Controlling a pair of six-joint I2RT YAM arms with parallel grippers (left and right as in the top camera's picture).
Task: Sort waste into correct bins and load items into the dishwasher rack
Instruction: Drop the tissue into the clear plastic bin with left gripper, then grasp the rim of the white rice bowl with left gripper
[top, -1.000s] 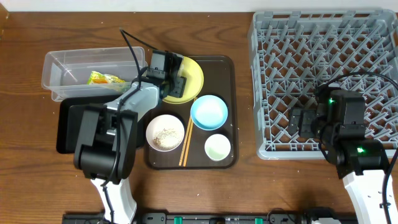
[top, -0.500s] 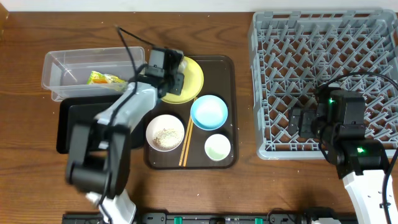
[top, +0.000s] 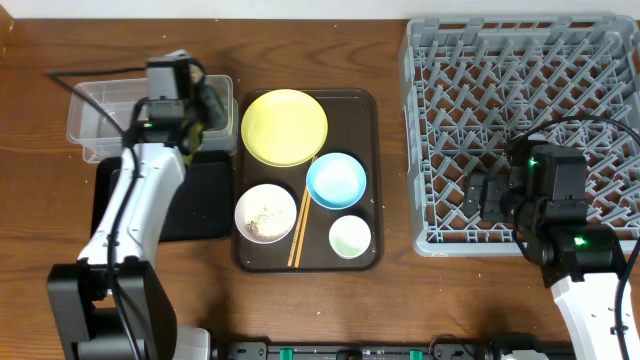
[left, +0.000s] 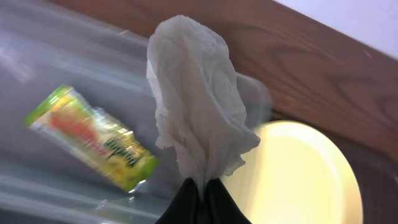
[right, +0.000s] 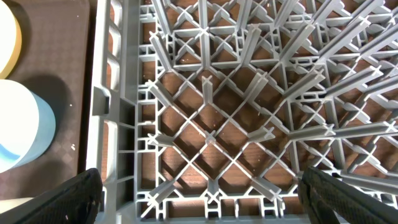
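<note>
My left gripper (top: 207, 105) (left: 202, 190) is shut on the crumpled white tissue (left: 198, 93), which hangs over the right end of the clear tub (top: 100, 115). The green-and-orange wrapper (left: 93, 140) lies inside that tub. The yellow plate (top: 285, 127) sits bare on the brown tray (top: 365, 110), along with the blue bowl (top: 336, 180), the white bowl (top: 265, 213) with rice grains, the green cup (top: 350, 237) and the chopsticks (top: 300, 225). My right gripper (top: 490, 195) (right: 205, 196) stands open and holds nothing, over the front left corner of the grey rack (top: 430, 150).
The black tray (top: 205, 200) lies in front of the clear tub, partly under my left arm. The rack (right: 217, 124) holds only its pegs. The blue bowl (right: 25, 130) shows just left of the rack's wall.
My left gripper shut on the tissue at the yellow plate and carried it left to the clear tub. The plate is now uncovered. The right arm has not moved.
</note>
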